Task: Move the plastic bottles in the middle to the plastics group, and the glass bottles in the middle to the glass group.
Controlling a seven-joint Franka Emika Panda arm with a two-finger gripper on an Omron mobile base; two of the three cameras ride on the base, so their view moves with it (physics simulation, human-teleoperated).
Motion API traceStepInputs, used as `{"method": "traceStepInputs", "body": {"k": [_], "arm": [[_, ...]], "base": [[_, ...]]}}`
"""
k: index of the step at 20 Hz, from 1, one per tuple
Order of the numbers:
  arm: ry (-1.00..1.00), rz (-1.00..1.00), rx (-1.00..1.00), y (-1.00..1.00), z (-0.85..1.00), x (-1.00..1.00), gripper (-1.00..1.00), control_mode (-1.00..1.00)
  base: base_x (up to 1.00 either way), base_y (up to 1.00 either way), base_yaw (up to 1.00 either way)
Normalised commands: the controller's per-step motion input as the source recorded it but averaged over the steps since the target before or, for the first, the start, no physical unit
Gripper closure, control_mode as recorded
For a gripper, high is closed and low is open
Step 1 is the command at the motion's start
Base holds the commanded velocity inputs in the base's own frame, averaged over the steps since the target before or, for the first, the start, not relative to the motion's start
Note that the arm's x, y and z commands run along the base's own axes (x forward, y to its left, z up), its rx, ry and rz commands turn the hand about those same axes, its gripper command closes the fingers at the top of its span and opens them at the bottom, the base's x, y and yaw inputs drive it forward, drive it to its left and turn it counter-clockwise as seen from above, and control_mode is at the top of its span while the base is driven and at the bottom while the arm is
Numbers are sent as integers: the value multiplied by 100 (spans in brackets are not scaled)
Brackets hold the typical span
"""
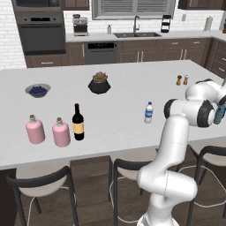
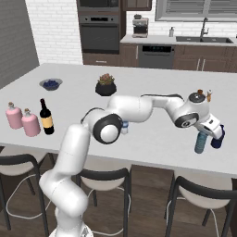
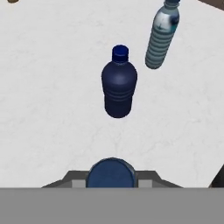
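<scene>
The clear water bottle [image 1: 149,112] with a blue label and blue cap stands mid-counter; the arm partly hides this bottle [image 2: 124,127] in the right base view. The dark wine bottle [image 1: 78,122] [image 2: 46,117] stands right beside two pink flasks [image 1: 35,130] [image 1: 61,133] at the counter's left. My gripper [image 3: 111,176] [image 2: 212,131] [image 1: 220,108] is at the counter's right end, shut on a bottle of which the round dark blue cap [image 3: 111,172] shows. Just beyond it stand a dark blue bottle [image 3: 119,83] [image 2: 217,139] and a ribbed grey-blue bottle [image 3: 161,37] [image 2: 200,141].
A dark potted plant [image 1: 99,84] and a bowl of blueberries [image 1: 38,90] sit at the back of the counter. Two small shakers [image 1: 182,80] stand at the back right. Dark stools [image 2: 104,178] line the counter's near edge [image 1: 66,160].
</scene>
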Motion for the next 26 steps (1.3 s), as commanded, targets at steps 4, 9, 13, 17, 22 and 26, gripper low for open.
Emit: {"method": "traceStepInputs", "body": {"k": [4,9,13,17,22,26], "arm": [[0,0,0,0,-17,3,100,-100],[0,0,0,0,-32,0,100,-100],[-2,0,0,0,-11,0,100,-100],[-5,0,0,0,-30,0,100,-100],[-3,0,0,0,-21,0,100,-100],[0,0,-1,0,4,0,100,-100]], "base": [[0,0,0],[0,0,0],[0,0,0],[0,0,0],[0,0,0],[0,0,0]]}}
